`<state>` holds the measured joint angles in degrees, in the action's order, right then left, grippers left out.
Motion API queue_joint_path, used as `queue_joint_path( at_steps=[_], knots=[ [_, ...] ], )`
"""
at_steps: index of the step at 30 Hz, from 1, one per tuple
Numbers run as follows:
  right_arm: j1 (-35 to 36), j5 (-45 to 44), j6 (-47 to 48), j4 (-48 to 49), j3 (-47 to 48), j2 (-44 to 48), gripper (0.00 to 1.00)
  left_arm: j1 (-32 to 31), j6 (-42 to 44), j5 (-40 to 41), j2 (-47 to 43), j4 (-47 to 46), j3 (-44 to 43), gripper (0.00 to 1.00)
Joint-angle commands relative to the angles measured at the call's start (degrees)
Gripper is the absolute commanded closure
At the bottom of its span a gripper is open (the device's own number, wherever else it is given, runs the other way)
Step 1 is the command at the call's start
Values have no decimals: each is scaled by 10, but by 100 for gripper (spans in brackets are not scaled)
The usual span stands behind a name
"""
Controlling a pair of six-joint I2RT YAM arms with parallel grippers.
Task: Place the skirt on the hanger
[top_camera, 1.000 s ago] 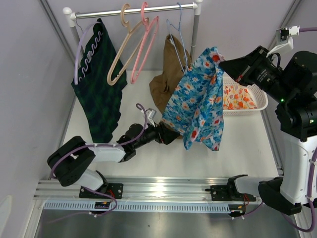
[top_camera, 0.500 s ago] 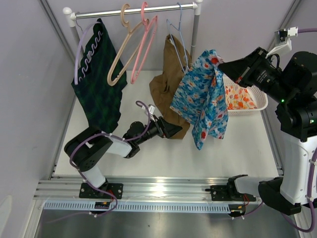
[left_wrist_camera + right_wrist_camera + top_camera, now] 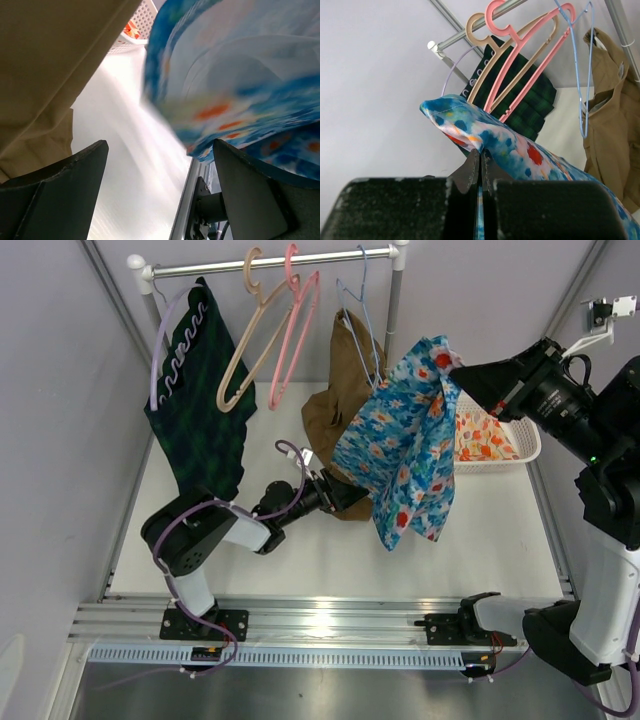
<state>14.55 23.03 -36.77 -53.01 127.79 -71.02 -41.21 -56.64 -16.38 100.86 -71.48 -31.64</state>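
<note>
- Pincer on your left arm [image 3: 160, 145] gapes wide, low over the surface [image 3: 480, 530], well in front of the rail [image 3: 270, 262].
- Floral skirt [image 3: 400, 455] hangs in the air before the rail's right end.
- Pincer on your right arm [image 3: 480, 161] is clamped on the skirt's top corner.
- Blue hanger [image 3: 355, 310] hangs on the rail.
</note>
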Motion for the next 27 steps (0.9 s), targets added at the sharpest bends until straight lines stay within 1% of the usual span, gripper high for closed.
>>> queue_joint_path(
  at_steps=[1, 5, 6, 7, 16, 18, 22, 27],
  knots=[
    [2, 13, -11, 10, 5, 18, 100, 7, -31, -6, 7, -175, -16, 8],
    [2, 8, -9, 7, -14, 31, 100, 10, -66, -15, 18, -237, -24, 9],
    [2, 7, -10, 5, -17, 33, 100, 10, -73, -18, 21, -267, -27, 10],
    [2, 4, -8, 5, -19, 36, 100, 9, -86, -23, 22, -274, -29, 10],
    [2, 4, -12, 6, -43, 55, 100, 3, -95, -51, 22, -274, -48, 11],
    [2, 5, -12, 6, -45, 57, 100, 0, -91, -53, 20, -273, -59, 9],
    [2, 8, -21, 13, -47, 66, 100, -4, -94, -58, 26, -252, -93, 7],
    [1, 28, -38, 32, -41, 66, 100, -12, -80, -45, 21, -234, -94, 5]
  ],
)
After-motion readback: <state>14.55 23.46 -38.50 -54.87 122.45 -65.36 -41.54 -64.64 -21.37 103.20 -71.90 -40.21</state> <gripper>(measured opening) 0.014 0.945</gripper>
